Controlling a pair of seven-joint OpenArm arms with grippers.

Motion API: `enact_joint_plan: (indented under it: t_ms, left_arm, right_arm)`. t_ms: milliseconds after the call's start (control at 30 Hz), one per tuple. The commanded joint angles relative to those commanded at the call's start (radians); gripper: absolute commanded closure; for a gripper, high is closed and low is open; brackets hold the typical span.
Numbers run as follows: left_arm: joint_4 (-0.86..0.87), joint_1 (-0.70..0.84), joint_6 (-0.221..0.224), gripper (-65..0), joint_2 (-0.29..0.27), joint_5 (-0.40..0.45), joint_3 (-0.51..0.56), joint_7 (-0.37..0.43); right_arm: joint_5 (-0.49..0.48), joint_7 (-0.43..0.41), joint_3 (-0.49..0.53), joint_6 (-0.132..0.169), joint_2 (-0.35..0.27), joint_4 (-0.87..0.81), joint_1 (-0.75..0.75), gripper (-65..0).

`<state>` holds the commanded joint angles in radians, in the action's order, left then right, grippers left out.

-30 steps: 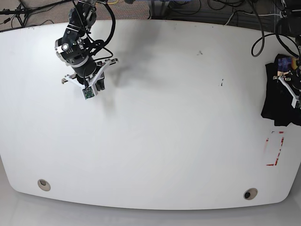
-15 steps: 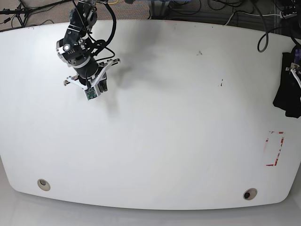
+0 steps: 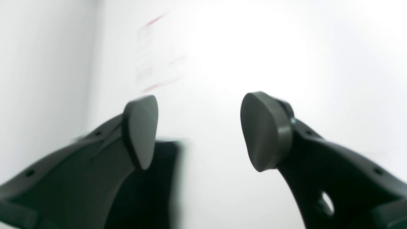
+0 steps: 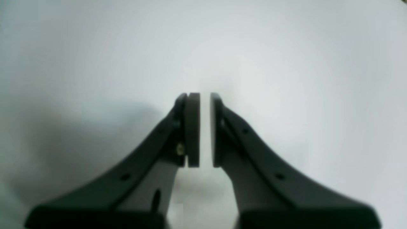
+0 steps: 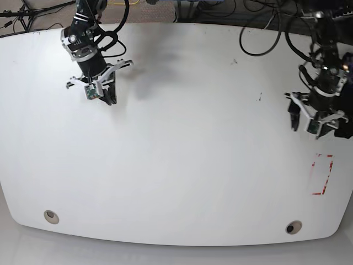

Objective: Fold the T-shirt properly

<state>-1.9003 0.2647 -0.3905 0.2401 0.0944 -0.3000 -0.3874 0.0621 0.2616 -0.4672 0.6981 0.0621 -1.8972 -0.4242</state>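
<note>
Only a small black part of the T-shirt [image 5: 348, 131] shows, at the table's right edge; the left wrist view has it as a blurred dark cloth [image 3: 159, 184] behind the left finger. My left gripper [image 5: 306, 124] hovers just left of it, open [image 3: 200, 130], with nothing between its fingers. My right gripper [image 5: 110, 99] hangs over the far left of the white table [image 5: 182, 154]. Its pads [image 4: 192, 127] stand a thin slit apart and hold nothing [image 4: 205, 105]. The shirt's purple print is mostly out of view.
Red tape marks [image 5: 322, 174] lie on the table near the right front, blurred in the left wrist view [image 3: 152, 54]. Two round grommets [image 5: 51, 216] [image 5: 293, 227] sit near the front edge. Cables run behind the far edge.
The left gripper, earlier at the shirt on the right edge, has come leftward over the table and stands open and empty. The shirt slid rightward, mostly out of view. The right arm shifted slightly toward the far edge.
</note>
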Motion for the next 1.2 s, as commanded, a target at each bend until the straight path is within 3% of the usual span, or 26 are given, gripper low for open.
enact_joint_plan:
  t_ms: [133, 300, 433, 767, 1067, 1200]
  left_arm:
    - [-0.035, 0.118, 0.0, -39.3, -0.08, 0.002, 0.028, 0.043]
    - [-0.058, 0.293, 0.003, -39.2, -0.13, 0.002, 0.084, 0.081]
    - [-0.1, 0.439, 0.003, -39.2, -0.135, 0.002, 0.126, 0.081]
    - [-0.092, 0.746, 0.003, -39.0, -0.133, 0.0, 0.135, 0.081]
    - [0.083, 0.804, 0.003, -39.0, -0.133, -0.002, 0.141, 0.08]
    - [0.239, 0.738, 0.0, -39.0, -0.133, -0.101, 0.138, 0.08]
  right_arm:
    - [-0.008, -0.044, -0.003, 0.0, 0.0, 0.003, -0.092, -4.9]
    - [-0.143, -0.086, -0.057, 0.0, 0.0, 0.003, -0.227, -4.9]
    - [-0.21, -0.086, -0.08, 0.0, 0.002, 0.003, -0.315, -4.9]
    - [-0.218, -0.095, -0.063, 0.0, 0.003, 0.005, -0.52, -4.9]
    - [-0.244, -0.103, -0.018, 0.0, -0.006, 0.215, -0.572, -4.9]
    - [-0.236, -0.224, 0.003, 0.0, -0.011, 0.445, -0.534, -4.9]
